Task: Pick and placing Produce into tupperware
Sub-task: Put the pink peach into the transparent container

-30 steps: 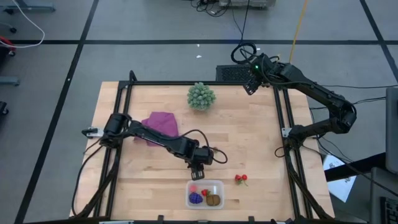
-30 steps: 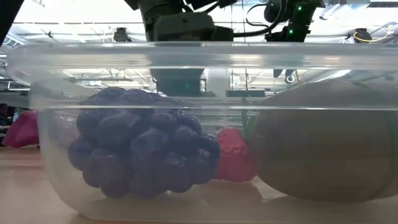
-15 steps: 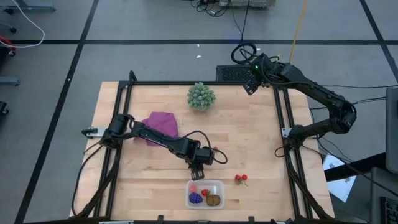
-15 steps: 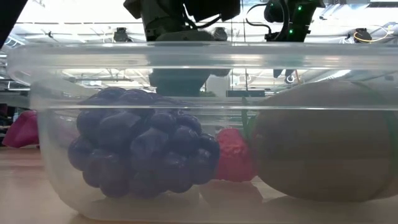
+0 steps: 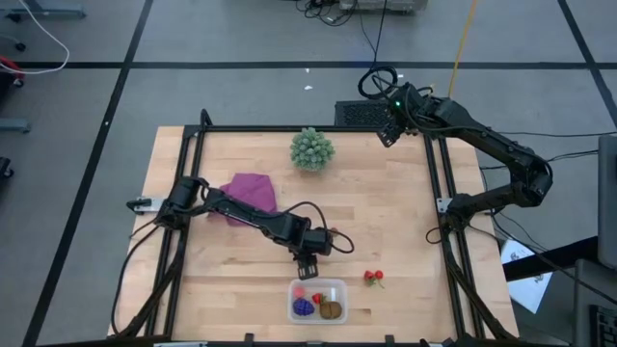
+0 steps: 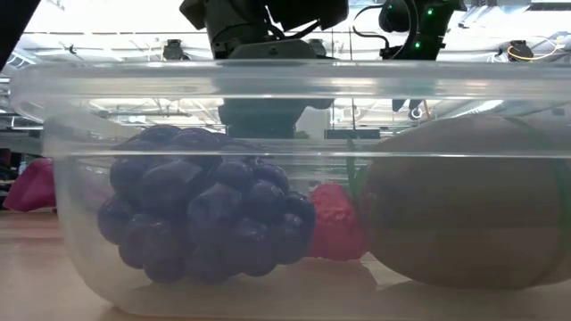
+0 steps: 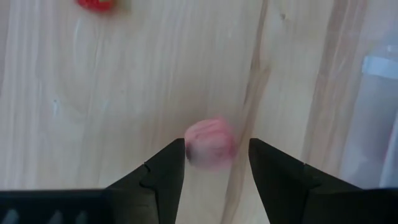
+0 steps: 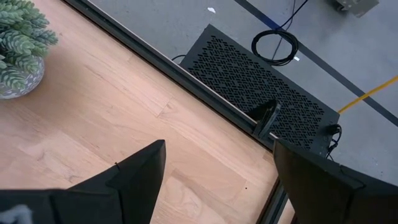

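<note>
The clear tupperware (image 5: 339,289) stands near the table's near edge and holds the purple grape cluster (image 6: 201,209), a red berry (image 6: 335,223) and the brown kiwi (image 6: 464,205). My left gripper (image 7: 217,143) is open, pointing down just far of the tub (image 5: 307,256). A blurred pink berry (image 7: 210,144) shows between its fingers over the bare wood; I cannot tell whether a finger touches it. A pink piece (image 5: 300,290) shows at the tub's far left corner. Red berries (image 5: 373,278) lie on the table right of the tub. My right gripper (image 8: 217,149) is open and waits near the table's far right corner (image 5: 388,135).
A pale green bushy ball (image 5: 312,148) sits near the far edge, and a magenta cloth (image 5: 249,191) lies under the left arm. A black frame (image 5: 436,183) runs along the table's sides. Bare wood lies between the tub and the ball.
My left arm has shifted slightly on the tub's far side. In the low view its gripper shows a little differently above the tub. The fruits in the tub have stayed put.
</note>
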Controlling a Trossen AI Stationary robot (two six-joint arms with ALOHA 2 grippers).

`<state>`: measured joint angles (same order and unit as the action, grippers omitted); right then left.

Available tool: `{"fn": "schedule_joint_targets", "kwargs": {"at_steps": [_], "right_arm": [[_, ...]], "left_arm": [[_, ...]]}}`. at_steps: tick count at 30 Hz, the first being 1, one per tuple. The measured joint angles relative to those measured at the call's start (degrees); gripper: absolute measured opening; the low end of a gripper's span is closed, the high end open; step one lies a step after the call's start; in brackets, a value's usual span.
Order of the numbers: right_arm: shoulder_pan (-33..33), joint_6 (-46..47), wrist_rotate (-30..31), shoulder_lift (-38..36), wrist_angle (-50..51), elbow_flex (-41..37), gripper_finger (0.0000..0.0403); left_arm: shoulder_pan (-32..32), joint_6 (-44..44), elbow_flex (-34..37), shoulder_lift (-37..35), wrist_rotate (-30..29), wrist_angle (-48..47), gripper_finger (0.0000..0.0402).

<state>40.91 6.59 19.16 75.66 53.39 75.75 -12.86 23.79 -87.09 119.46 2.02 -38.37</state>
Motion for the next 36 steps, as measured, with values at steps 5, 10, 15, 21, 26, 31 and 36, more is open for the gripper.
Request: {"fn": "schedule_joint_targets", "kwargs": {"at_steps": [5, 10, 15, 21, 26, 31, 36], "right_arm": [[0.0, 0.0, 0.0, 0.0, 0.0, 0.0, 0.029], [0.0, 0.0, 0.0, 0.0, 0.0, 0.0, 0.029], [0.0, 0.0, 0.0, 0.0, 0.0, 0.0, 0.029], [0.0, 0.2, 0.0, 0.0, 0.0, 0.0, 0.029], [0.0, 0.2, 0.0, 0.0, -0.1, 0.0, 0.029], [0.0, 0.2, 0.0, 0.0, -0.1, 0.0, 0.029], [0.0, 0.2, 0.0, 0.0, -0.5, 0.0, 0.029]], "left_arm": [[0.0, -0.8, 0.0, 0.2, 0.0, 1.3, 0.0182], [0.0, -0.8, 0.0, 1.3, 1.1, 2.1, 0.0182], [0.1, -1.2, 0.0, 1.4, 1.1, 2.2, 0.0182], [0.1, -1.6, 0.0, 1.4, 1.0, 2.2, 0.0182], [0.1, -1.2, 0.0, 1.4, -0.6, 2.2, 0.0169], [0.1, -1.2, 0.0, 1.4, -0.6, 2.3, 0.013], [0.1, -1.2, 0.0, 1.4, -1.1, 2.5, 0.0106]]}}
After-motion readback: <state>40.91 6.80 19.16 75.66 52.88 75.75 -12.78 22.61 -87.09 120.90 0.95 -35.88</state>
